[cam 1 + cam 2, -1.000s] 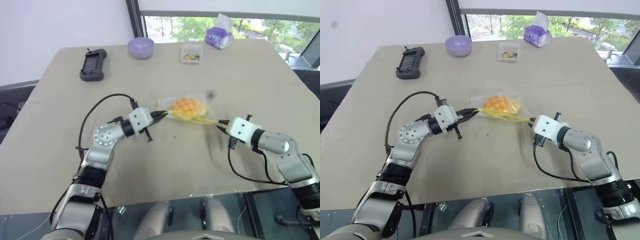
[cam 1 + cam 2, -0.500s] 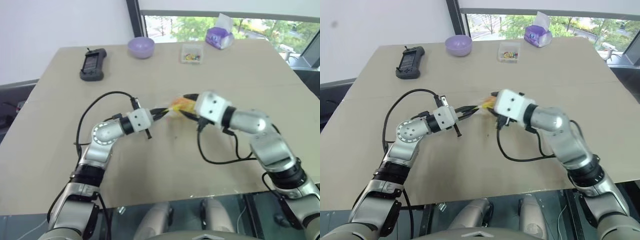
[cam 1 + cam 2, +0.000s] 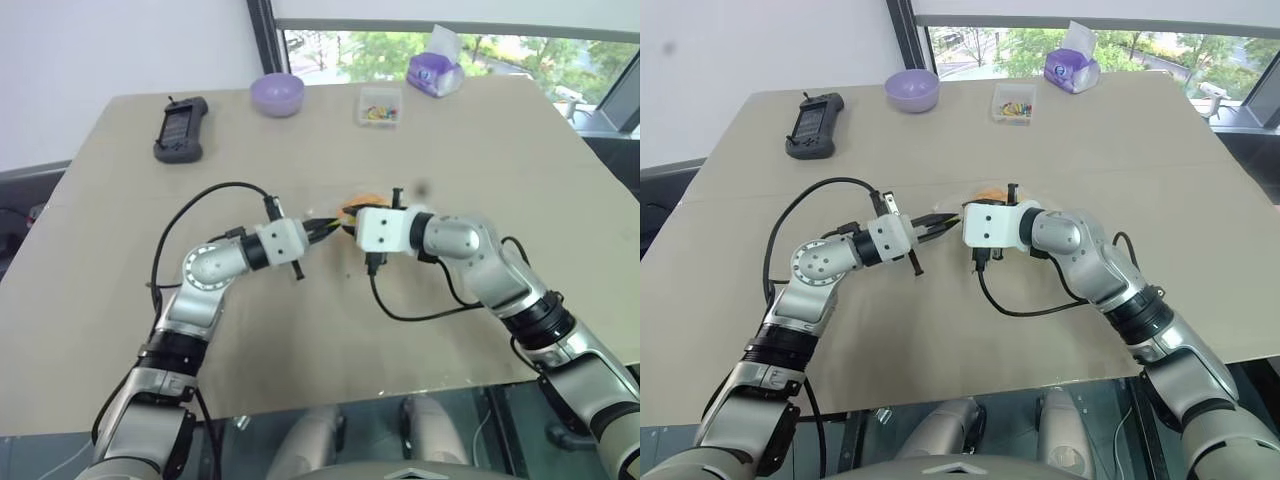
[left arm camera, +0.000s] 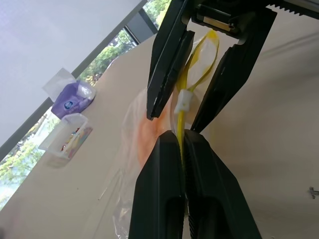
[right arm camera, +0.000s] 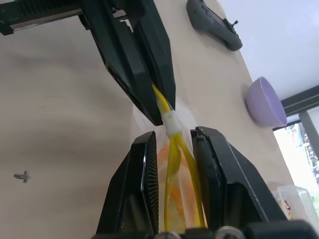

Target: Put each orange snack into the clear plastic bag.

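While the left gripper (image 4: 180, 137) pinches the clear plastic bag's (image 4: 130, 130) yellow zip strip (image 5: 172, 149), the right gripper (image 5: 173, 142) has its fingers spread either side of that strip.

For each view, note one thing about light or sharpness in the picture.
Eye views: bright window glare behind the tissue box. Left wrist view: the left gripper is sharp on the yellow zip strip, the background soft. Right wrist view: the purple bowl looks blurred.

Over the bench (image 3: 120, 300), the left end effector (image 3: 328, 228) is clamped on the yellow zip strip (image 4: 180, 130). The right end effector (image 5: 174, 141) faces it tip to tip, fingers parted astride the strip.
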